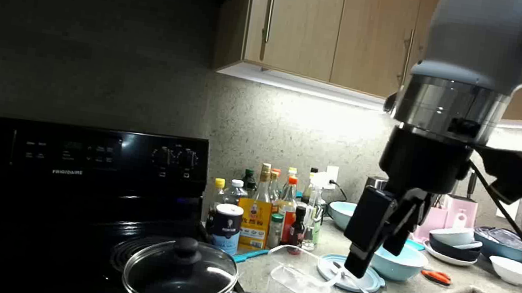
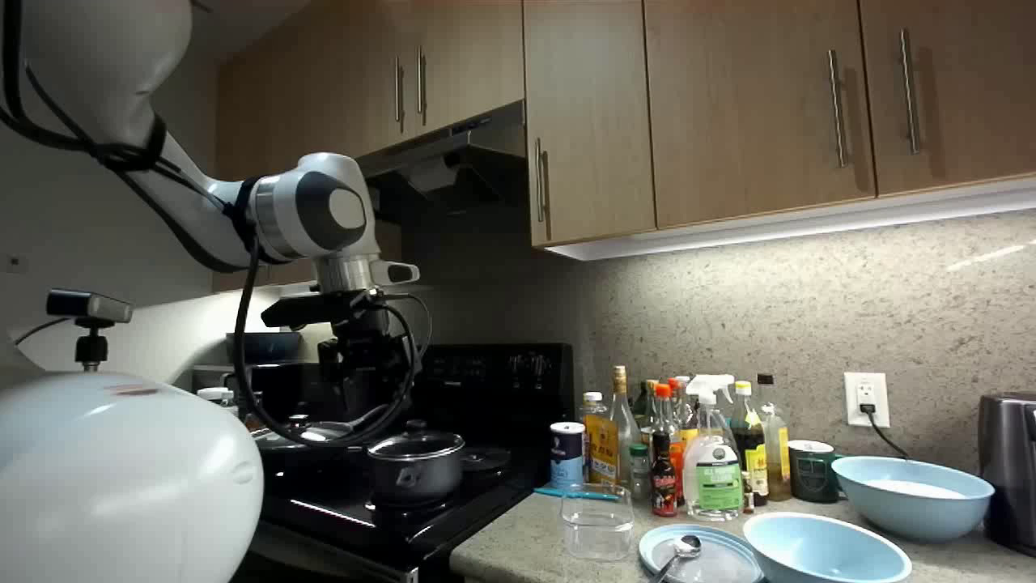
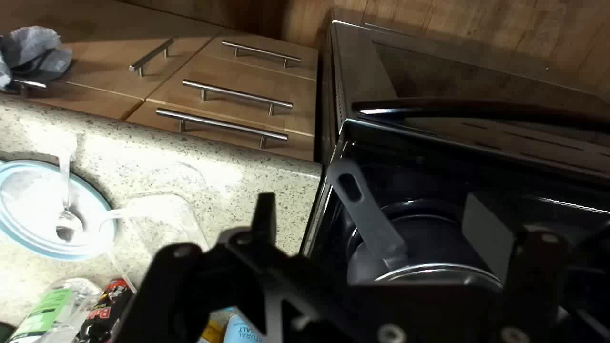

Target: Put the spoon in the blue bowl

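The spoon (image 1: 362, 289) lies on a flat pale-blue plate (image 1: 376, 284), with its handle over the rim. It also shows on the plate in an exterior view (image 2: 688, 546) and in the wrist view (image 3: 69, 226). The blue bowl (image 1: 398, 266) stands beside the plate on the counter; it also shows in an exterior view (image 2: 825, 555) and is out of the wrist view. My gripper (image 3: 376, 216) is open and empty, with its fingers wide apart. It is high above the stove, over the pot, away from spoon and bowl. It shows in both exterior views (image 1: 376, 256) (image 2: 368, 389).
A lidded pot (image 1: 180, 277) stands on the stove, its handle (image 3: 369, 214) pointing towards the counter. A clear plastic container (image 2: 597, 526) stands by the plate. Several bottles (image 2: 664, 461) and a salt can (image 1: 227, 228) line the back. A paler blue bowl (image 2: 913, 506) stands behind.
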You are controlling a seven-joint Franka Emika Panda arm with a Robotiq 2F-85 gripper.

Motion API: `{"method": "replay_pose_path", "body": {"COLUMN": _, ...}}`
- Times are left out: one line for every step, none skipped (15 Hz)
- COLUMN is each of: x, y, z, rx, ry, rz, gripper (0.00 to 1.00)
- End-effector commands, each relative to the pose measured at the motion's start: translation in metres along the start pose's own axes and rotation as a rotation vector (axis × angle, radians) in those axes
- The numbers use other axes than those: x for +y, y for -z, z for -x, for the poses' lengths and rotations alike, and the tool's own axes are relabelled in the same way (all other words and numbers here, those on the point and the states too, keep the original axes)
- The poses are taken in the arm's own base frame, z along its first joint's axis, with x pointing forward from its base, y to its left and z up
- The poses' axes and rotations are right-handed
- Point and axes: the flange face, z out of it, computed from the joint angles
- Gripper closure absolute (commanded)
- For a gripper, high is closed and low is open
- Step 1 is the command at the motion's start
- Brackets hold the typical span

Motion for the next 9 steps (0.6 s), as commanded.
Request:
{"method": "replay_pose_path", "body": {"x": 0.0, "y": 0.001, "z": 0.0, "rx": -0.001, "ry": 0.0, "rz": 0.0, "gripper": 0.0}}
{"method": "replay_pose_path", "body": {"x": 0.0, "y": 0.001, "z": 0.0, "rx": -0.001, "ry": 0.0, "rz": 0.0, "gripper": 0.0}}
{"method": "replay_pose_path", "body": {"x": 0.0, "y": 0.001, "z": 0.0, "rx": -0.001, "ry": 0.0, "rz": 0.0, "gripper": 0.0}}
{"method": "replay_pose_path", "body": {"x": 0.0, "y": 0.001, "z": 0.0, "rx": -0.001, "ry": 0.0, "rz": 0.0, "gripper": 0.0}}
{"method": "replay_pose_path", "body": {"x": 0.0, "y": 0.001, "z": 0.0, "rx": -0.001, "ry": 0.0, "rz": 0.0, "gripper": 0.0}}
{"method": "replay_pose_path", "body": {"x": 0.0, "y": 0.001, "z": 0.0, "rx": -0.001, "ry": 0.0, "rz": 0.0, "gripper": 0.0}}
{"method": "replay_pose_path", "body": {"x": 0.006, "y": -0.002, "z": -0.002, "rx": 0.0, "ry": -0.019, "rz": 0.007, "gripper": 0.0}}
{"method": "replay_pose_path", "body": {"x": 0.015, "y": -0.007, "z": -0.007, "rx": -0.009, "ry": -0.034, "rz": 0.003, "gripper": 0.0}}
{"method": "replay_pose_path", "body": {"x": 0.024, "y": -0.011, "z": -0.01, "rx": -0.02, "ry": -0.043, "rz": 0.001, "gripper": 0.0}}
